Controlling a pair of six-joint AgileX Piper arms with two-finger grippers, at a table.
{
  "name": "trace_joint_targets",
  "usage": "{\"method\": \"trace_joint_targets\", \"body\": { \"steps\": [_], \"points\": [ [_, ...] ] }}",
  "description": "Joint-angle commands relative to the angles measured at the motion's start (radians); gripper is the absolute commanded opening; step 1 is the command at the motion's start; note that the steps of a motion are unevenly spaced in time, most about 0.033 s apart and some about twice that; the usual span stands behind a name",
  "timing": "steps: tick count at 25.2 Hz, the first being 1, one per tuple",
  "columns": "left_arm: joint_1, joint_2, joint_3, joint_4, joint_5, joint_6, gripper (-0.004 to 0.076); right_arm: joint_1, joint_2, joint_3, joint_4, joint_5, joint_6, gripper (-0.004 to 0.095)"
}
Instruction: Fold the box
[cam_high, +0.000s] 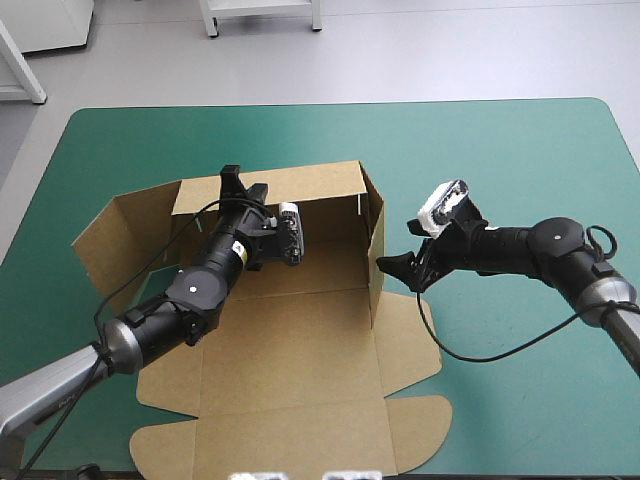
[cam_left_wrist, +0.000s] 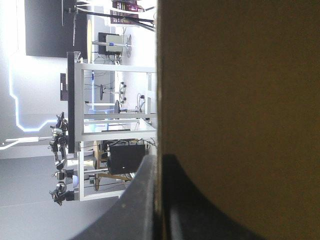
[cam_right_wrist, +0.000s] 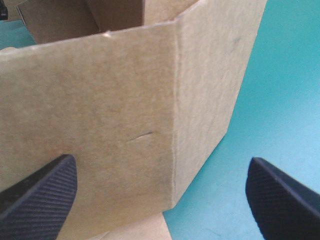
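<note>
Left jaws pinch the back wall of the box (cam_high: 300, 350); right jaws gape wide at its right wall.

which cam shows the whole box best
High view: the box shows nearly whole, far and right walls raised. Left wrist view: only a board edge in the left gripper; right wrist view: one wall's outer corner.

The table (cam_high: 520, 150) wears a teal-green cover, bare from 1 to 4 o'clock. On it lies the brown box (cam_high: 290, 340), off centre toward 8 o'clock. Its flat lid reaches the table's 6 o'clock edge, and walls stand raised on its 12 and 3 o'clock sides.
</note>
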Motion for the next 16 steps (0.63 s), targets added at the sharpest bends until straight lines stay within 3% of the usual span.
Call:
{"method": "trace_joint_targets", "body": {
  "steps": [1, 4, 9, 16],
  "points": [
    [-0.006, -0.033, -0.026, 0.030, 0.043, -0.017, -0.0008, -0.003, 0.002, -0.024, 0.107, 0.007, -0.103, 0.0909],
    [-0.006, -0.033, -0.026, 0.030, 0.047, -0.007, -0.0008, 0.024, 0.037, -0.024, 0.167, 0.024, -0.188, 0.0908],
    [-0.006, -0.033, -0.026, 0.030, 0.050, -0.007, -0.0008, 0.078, 0.082, -0.036, 0.199, -0.038, -0.253, 0.0906],
    [-0.006, -0.033, -0.026, 0.030, 0.050, -0.007, -0.0008, 0.089, 0.108, -0.038, 0.372, -0.043, -0.351, 0.0905]
  ]
}}
